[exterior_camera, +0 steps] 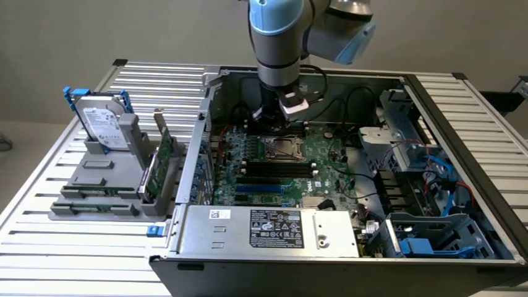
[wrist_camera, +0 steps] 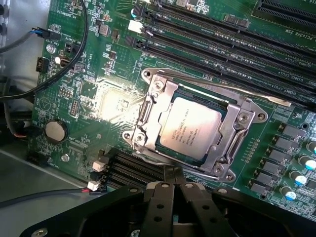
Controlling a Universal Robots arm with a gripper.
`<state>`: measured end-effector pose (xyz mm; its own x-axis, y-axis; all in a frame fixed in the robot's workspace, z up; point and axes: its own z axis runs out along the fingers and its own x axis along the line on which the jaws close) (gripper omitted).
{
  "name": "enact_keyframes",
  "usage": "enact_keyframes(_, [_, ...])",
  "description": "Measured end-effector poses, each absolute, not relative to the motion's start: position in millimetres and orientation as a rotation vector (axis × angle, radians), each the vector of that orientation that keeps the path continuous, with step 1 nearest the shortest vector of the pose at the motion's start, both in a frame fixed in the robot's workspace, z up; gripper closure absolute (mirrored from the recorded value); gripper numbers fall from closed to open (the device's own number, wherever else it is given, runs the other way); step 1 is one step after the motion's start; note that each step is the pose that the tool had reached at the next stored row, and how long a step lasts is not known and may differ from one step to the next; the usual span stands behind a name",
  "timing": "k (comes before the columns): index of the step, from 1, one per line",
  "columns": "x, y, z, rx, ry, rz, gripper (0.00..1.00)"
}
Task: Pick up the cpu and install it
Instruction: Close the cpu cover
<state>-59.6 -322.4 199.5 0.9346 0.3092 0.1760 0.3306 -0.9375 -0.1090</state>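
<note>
Hovering just beside the socket's edge, the gripper (wrist_camera: 174, 183) is keeping its black fingers (wrist_camera: 159, 197) pressed together with nothing between them. The cpu (wrist_camera: 190, 127) is lying flat inside the socket frame (wrist_camera: 154, 109) on the green motherboard (wrist_camera: 106, 101), apparently seated, which would account for the empty grip. Its lid is presenting as smooth, satin silver-grey metal, square, with faint printing. The surrounding frame is reading as stamped bright steel with screw heads at its corners. Long black memory slots (wrist_camera: 222, 47) are running alongside.

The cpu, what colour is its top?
The cpu has a shiny silver-grey top with small dark print. The wrist view shows it best.
</note>
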Motion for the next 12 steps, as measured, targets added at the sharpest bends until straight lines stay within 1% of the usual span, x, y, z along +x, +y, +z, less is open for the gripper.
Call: enact_keyframes(12, [-55.9, -322.0, 199.1, -2.965, -0.494, -0.234, 0.89])
